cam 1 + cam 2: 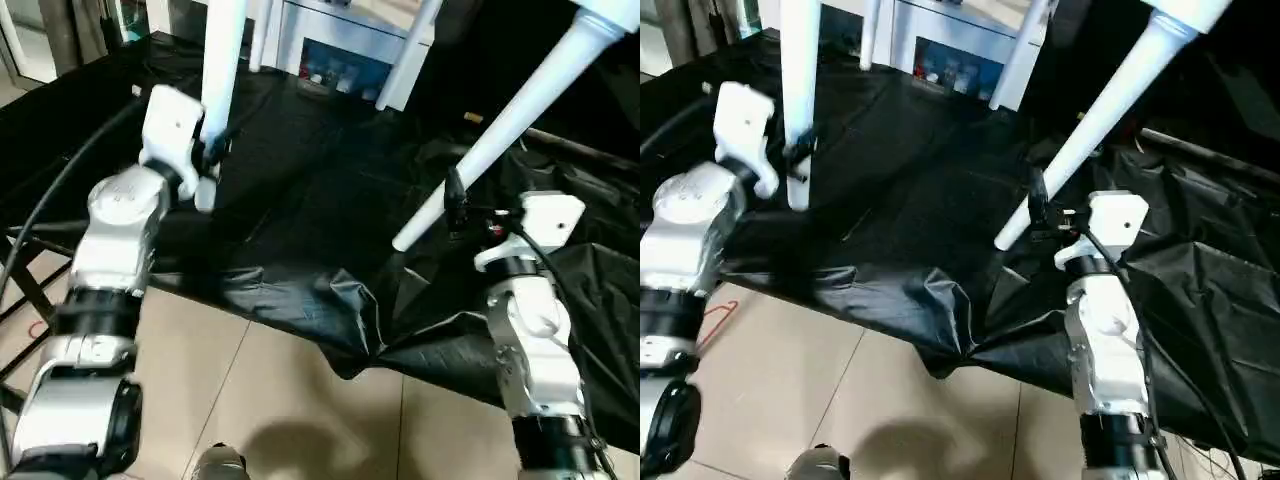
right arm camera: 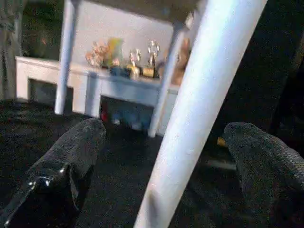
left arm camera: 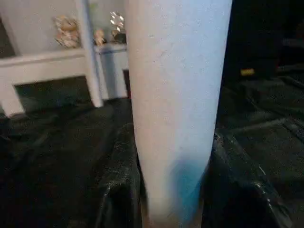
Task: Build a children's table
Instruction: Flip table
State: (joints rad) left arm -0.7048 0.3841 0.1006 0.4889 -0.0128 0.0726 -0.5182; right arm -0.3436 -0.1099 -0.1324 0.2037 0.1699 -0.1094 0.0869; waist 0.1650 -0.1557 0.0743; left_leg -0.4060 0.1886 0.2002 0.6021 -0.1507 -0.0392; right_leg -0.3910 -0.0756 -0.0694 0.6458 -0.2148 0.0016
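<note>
The left jaws (image 1: 212, 150) clench one table leg (image 1: 222, 60) near its foot, its long axis nearly upright above the black-draped bench (image 1: 300, 200). The right jaws (image 2: 161, 156) stand released either side of a second leg (image 1: 510, 120), which slants up and away from them.

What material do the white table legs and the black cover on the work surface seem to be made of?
Table legs: probably plastic, since they are smooth white tapered tubes with an even, slightly matte surface; painted metal cannot be ruled out.
Black cover: seemingly a thin plastic sheet or film, because it lies in crumpled folds, hangs limp over the front edge and shows glossy highlights on its creases.
</note>
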